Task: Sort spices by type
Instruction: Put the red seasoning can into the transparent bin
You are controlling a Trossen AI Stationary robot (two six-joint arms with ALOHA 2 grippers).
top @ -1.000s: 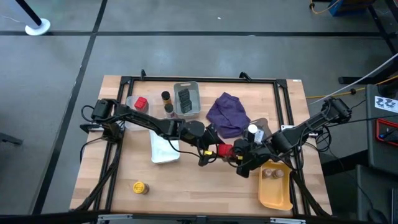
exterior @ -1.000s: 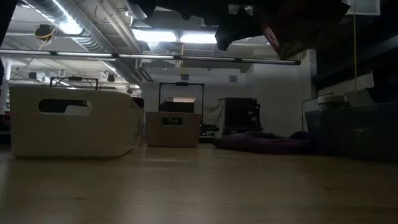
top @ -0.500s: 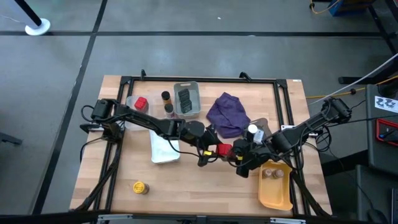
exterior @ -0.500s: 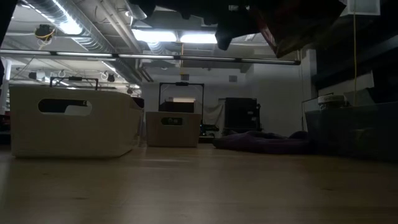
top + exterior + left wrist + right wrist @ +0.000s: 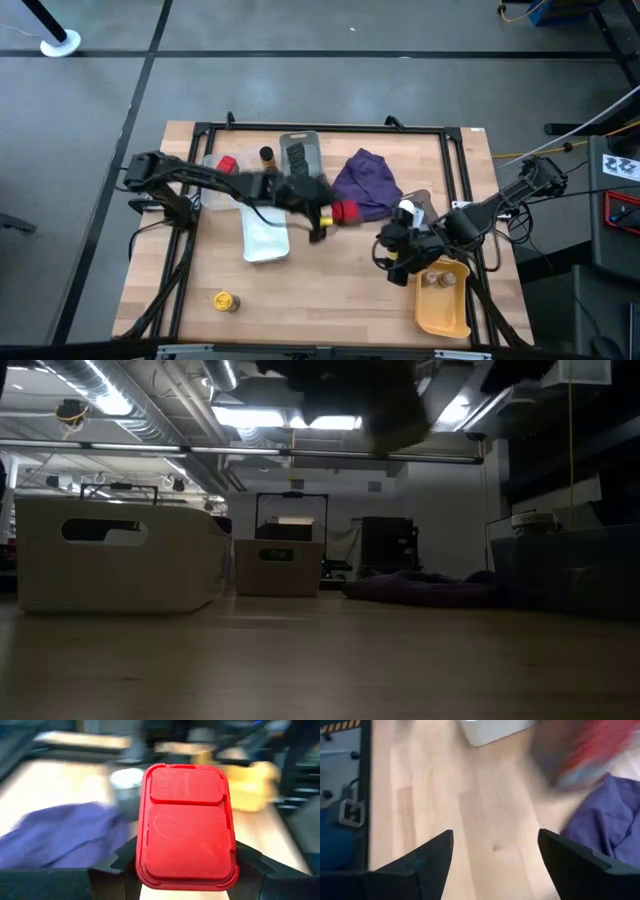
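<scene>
The red rectangular spice tin (image 5: 186, 827) has a flat plastic lid with rounded corners and a moulded flap line across it; the left gripper (image 5: 186, 870) clamps it between its two dark fingers. In the high view this tin (image 5: 346, 211) hangs above the middle of the counter (image 5: 330, 290), just beside the crumpled purple cloth (image 5: 366, 183), with the left gripper (image 5: 325, 215) behind it.

The right gripper (image 5: 492, 851) has its fingers spread wide with nothing between them; it sits near the counter's right edge (image 5: 395, 255), beside a white-capped jar (image 5: 406, 211).

The yellow plastic tray (image 5: 443, 300) at the front right corner holds small pale-topped jars (image 5: 434, 279). The grey tray (image 5: 301, 157) near the back edge holds black tins. Beside it, towards the left edge, stand a dark-capped jar (image 5: 266, 155) and a red tin (image 5: 227, 165). A clear shallow tray (image 5: 264, 235) lies left of centre. A yellow round tin (image 5: 224, 300) lies near the front left corner.
</scene>
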